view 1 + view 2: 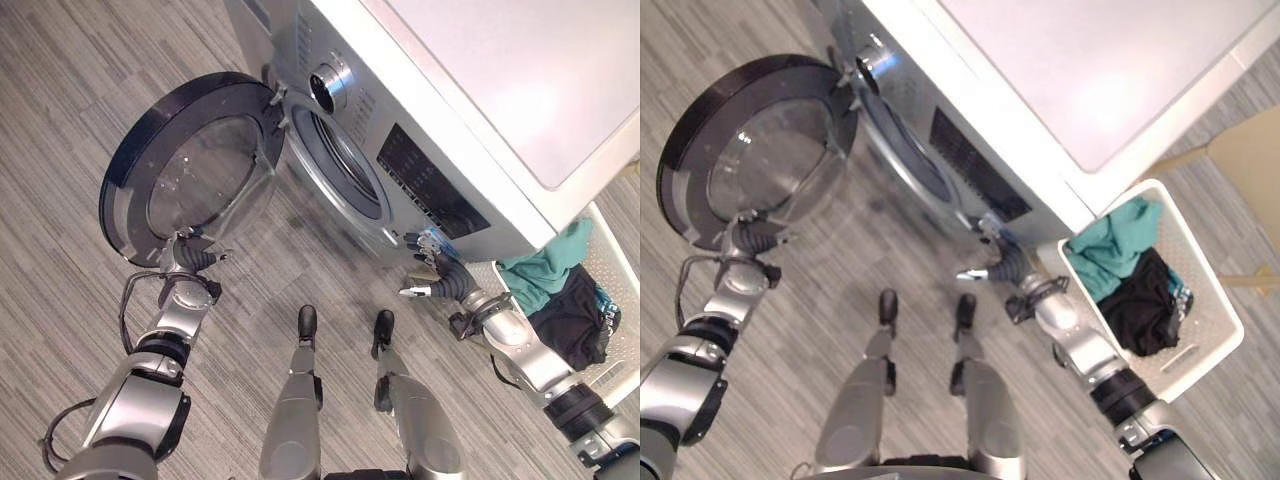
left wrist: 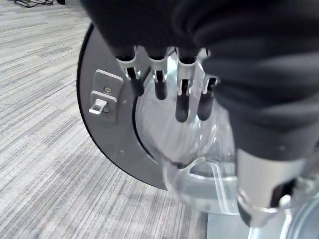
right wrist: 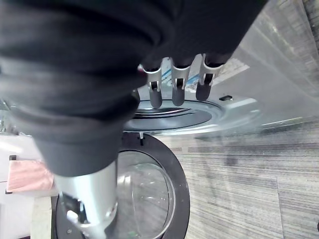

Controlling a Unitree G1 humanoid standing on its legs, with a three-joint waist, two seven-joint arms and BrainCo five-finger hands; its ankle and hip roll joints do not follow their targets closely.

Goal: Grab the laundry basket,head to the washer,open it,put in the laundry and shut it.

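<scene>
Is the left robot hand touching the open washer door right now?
Cannot tell. In the left eye view, the left robot hand meets the washer door rim, but no view shows contact or gap plainly.

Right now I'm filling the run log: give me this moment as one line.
washer door: swung open | left hand: at door rim, empty | right hand: near washer front, empty | laundry: in basket

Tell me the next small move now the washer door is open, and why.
Probably swing the right hand from the washer front to the white laundry basket beside it and take a garment. The door stands wide open, with the left hand at its rim, the drum opening looks clear, and the right hand holds nothing while the clothes lie in the basket.
</scene>
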